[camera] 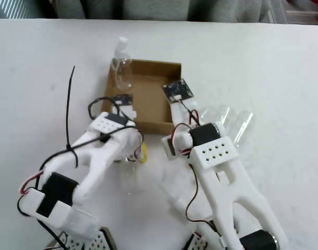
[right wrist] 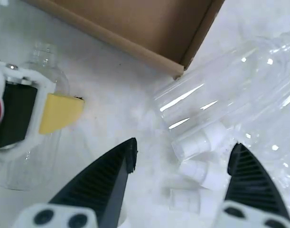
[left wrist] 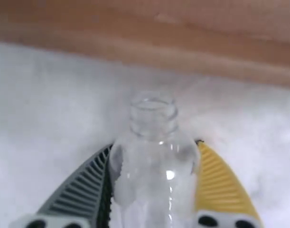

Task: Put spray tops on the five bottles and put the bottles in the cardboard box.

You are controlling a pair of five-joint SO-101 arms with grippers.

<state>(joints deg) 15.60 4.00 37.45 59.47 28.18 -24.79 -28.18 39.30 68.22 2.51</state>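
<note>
Bottle, uncapped, sits clamped in left gripper, long axis toward 12 o'clock, neck facing cardboard box. The right gripper stands wide above spray tops.

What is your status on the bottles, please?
Left gripper shut on uncapped clear plastic bottle. Right gripper open over white spray tops. Capped bottle at brown cardboard box corner. Loose bottles crowd tops.

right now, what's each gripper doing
left gripper: closed on a clear bottle that has no top
right gripper: open, empty, near loose spray tops
</note>
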